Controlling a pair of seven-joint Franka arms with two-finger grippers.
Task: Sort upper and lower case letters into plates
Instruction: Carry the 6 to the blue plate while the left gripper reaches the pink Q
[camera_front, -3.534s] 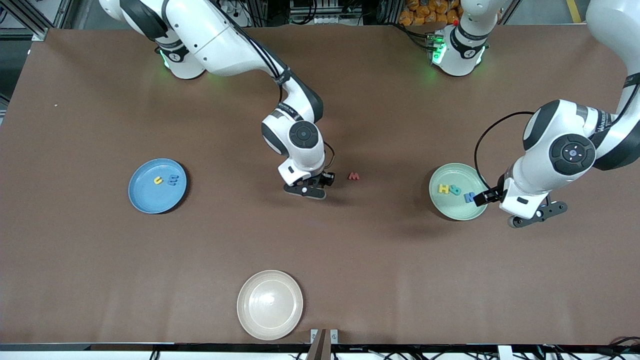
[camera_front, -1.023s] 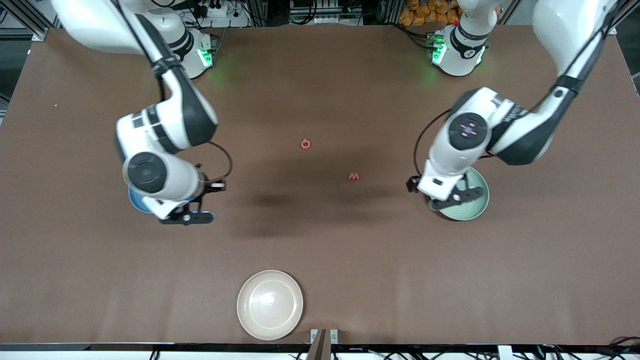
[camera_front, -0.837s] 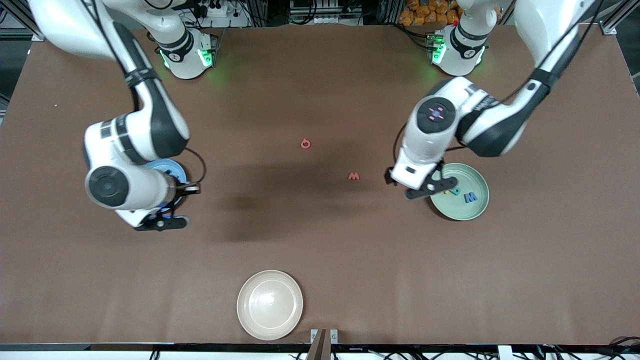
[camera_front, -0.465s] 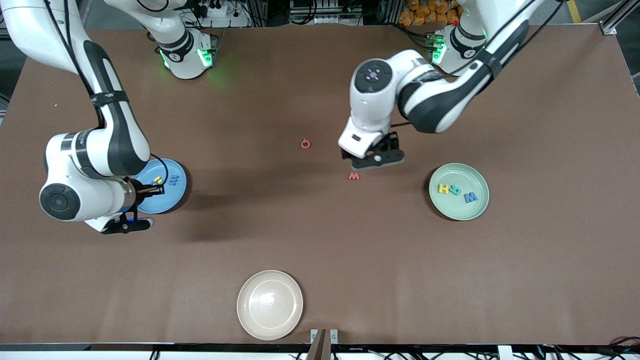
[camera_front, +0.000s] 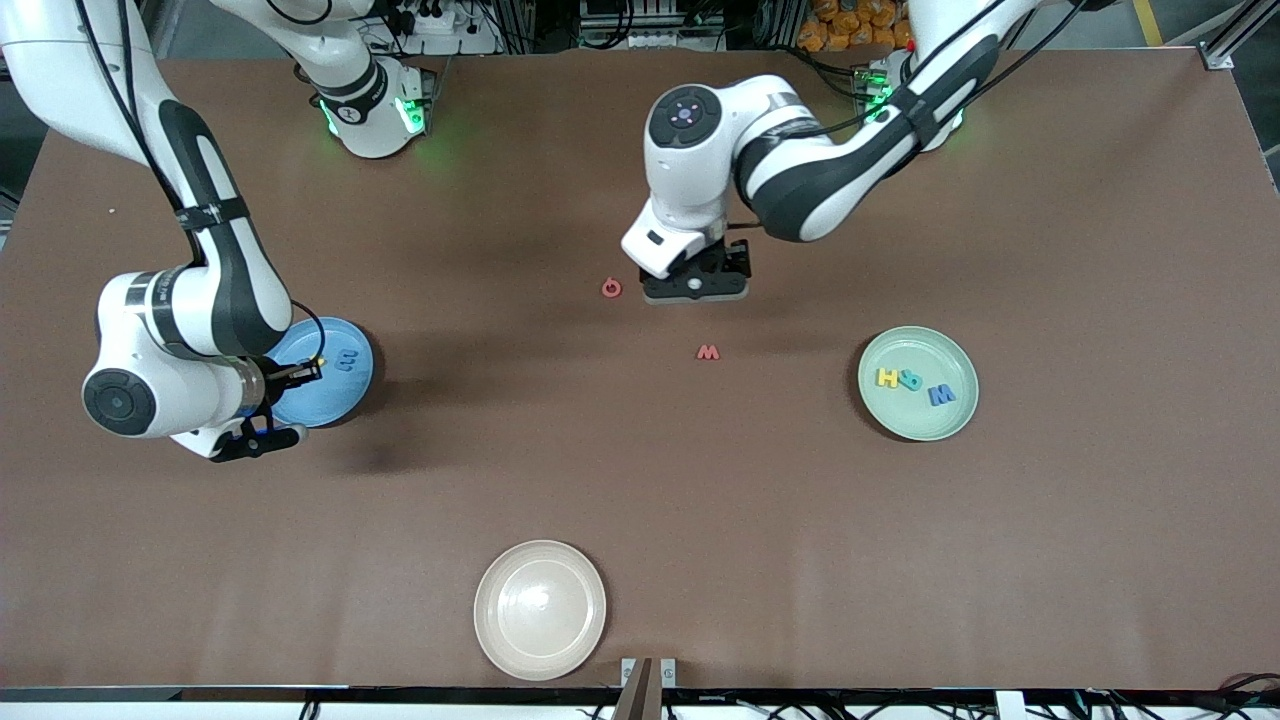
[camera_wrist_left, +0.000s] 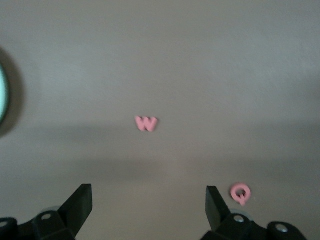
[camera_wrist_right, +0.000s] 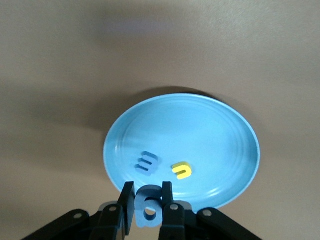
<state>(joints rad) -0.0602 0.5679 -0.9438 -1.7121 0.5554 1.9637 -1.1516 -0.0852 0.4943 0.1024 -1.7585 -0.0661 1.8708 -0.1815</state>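
Note:
The blue plate (camera_front: 340, 395) (camera_wrist_right: 210, 130) lies toward the right arm's end and holds a blue letter (camera_wrist_right: 146, 163) and a yellow letter (camera_wrist_right: 181, 171). My right gripper (camera_front: 300, 375) (camera_wrist_right: 148, 205) hangs over that plate's rim, shut on a blue letter (camera_wrist_right: 149, 202). The mint green plate (camera_front: 917, 422) holds a yellow letter (camera_front: 886, 378), a teal one (camera_front: 909, 380) and a blue one (camera_front: 941, 395). Two red letters lie on the bare table, a round one (camera_front: 611, 288) (camera_wrist_left: 240, 192) and an M shape (camera_front: 708, 352) (camera_wrist_left: 146, 123). My left gripper (camera_front: 695, 285) (camera_wrist_left: 149, 200) is open over the table beside the round red letter.
A cream plate (camera_front: 540, 610) sits near the table's front edge with nothing in it. The mint plate's rim (camera_wrist_left: 2, 95) shows at the border of the left wrist view. Brown tabletop stretches between the plates.
My left arm has swung from the mint plate to mid-table, beside the round red letter. My right arm carried the blue letter past the blue plate and now holds it over the rim.

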